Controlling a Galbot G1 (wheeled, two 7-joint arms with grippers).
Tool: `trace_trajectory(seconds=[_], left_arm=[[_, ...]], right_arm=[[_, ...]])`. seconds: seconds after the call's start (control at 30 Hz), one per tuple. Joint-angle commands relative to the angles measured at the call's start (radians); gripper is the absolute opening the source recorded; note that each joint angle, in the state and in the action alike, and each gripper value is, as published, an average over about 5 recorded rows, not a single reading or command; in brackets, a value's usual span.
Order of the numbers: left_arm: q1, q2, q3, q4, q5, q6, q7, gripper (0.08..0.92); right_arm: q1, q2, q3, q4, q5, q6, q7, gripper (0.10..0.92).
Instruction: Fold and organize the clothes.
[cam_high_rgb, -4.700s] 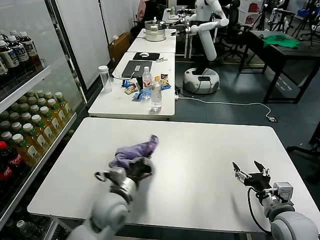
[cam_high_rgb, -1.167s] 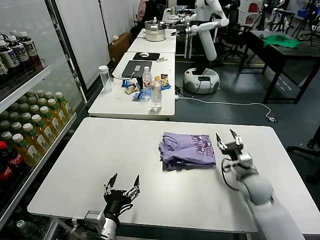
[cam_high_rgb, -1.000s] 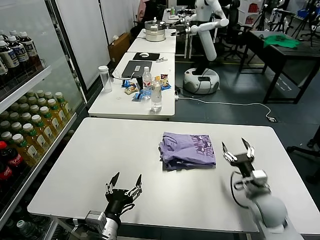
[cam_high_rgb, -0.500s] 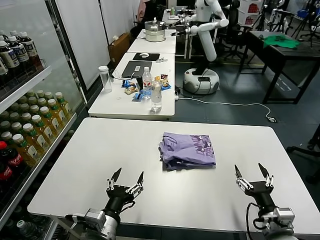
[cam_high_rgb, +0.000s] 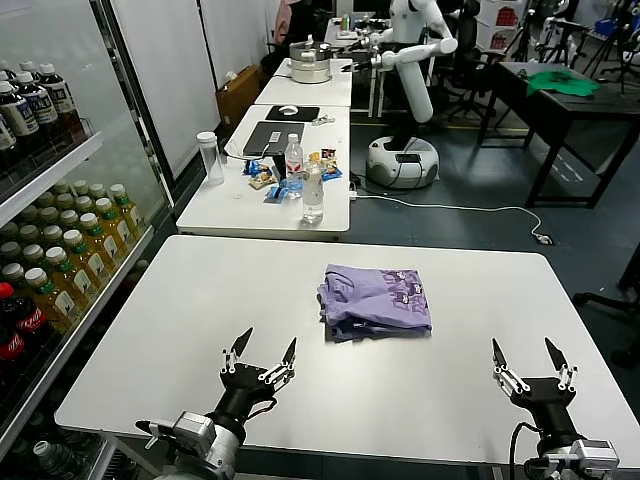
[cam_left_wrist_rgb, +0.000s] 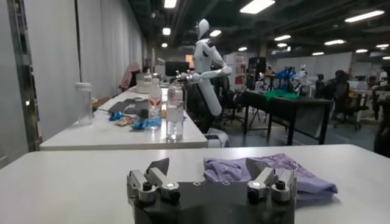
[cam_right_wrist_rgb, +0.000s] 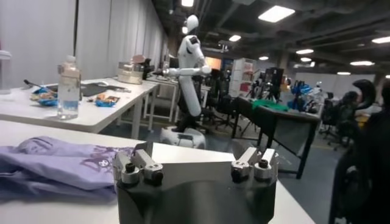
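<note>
The lavender-purple T-shirt (cam_high_rgb: 377, 299) lies folded in a flat rectangle on the white table (cam_high_rgb: 200, 300), a little right of centre, with small white marks on its top. It also shows in the left wrist view (cam_left_wrist_rgb: 268, 172) and in the right wrist view (cam_right_wrist_rgb: 58, 161). My left gripper (cam_high_rgb: 260, 352) is open and empty, low at the table's near edge, left of and well short of the shirt. My right gripper (cam_high_rgb: 531, 359) is open and empty, low at the near right edge, apart from the shirt.
A second white table (cam_high_rgb: 268, 195) behind holds a clear bottle (cam_high_rgb: 313, 193), another bottle (cam_high_rgb: 293, 160), a tall cup (cam_high_rgb: 209, 157), snacks and a laptop. A drinks shelf (cam_high_rgb: 45, 260) stands at the left. A white robot (cam_high_rgb: 410, 60) and a dark table with green cloth (cam_high_rgb: 562, 82) stand farther back.
My right gripper has drawn back from beside the folded shirt to the table's near right edge. The left gripper has risen slightly at the near edge. The shirt, crumpled earliest, lies folded and still.
</note>
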Motion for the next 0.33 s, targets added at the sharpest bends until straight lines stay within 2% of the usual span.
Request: trace_trajectory(seconds=[0.03,0.33], left_arm=[[-0.009,0.005,0.002,0.003,0.001,-0.004,0.010,0.823],[-0.006,0.007,-0.001,0.000,0.003,-0.007,0.014,0.823]], right_arm=[[-0.043,0.019,0.021,0.042,-0.025,0.003,0.026,0.823],[-0.037,0.014,0.009,0.041,-0.056,0.017,0.045,0.823]])
